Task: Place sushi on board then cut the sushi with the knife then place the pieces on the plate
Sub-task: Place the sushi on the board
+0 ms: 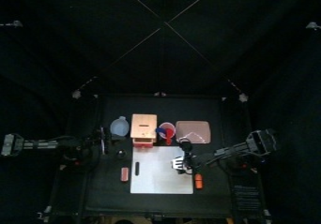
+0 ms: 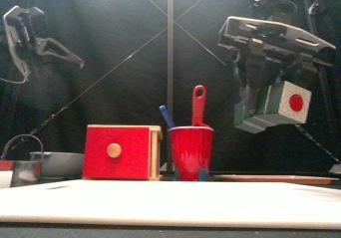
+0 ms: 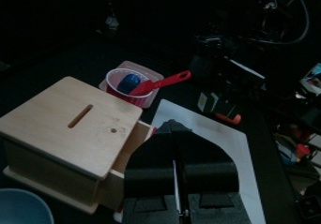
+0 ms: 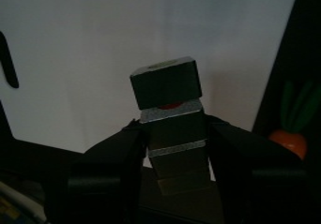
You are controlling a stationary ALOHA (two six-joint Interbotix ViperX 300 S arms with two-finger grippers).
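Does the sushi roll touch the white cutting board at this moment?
Apart. The front view shows the sushi roll held by the right gripper high above the white cutting board, with clear dark space between them.

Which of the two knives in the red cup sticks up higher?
The red knife, rising well above the red cup's rim; the blue knife beside it rises only about half as far.
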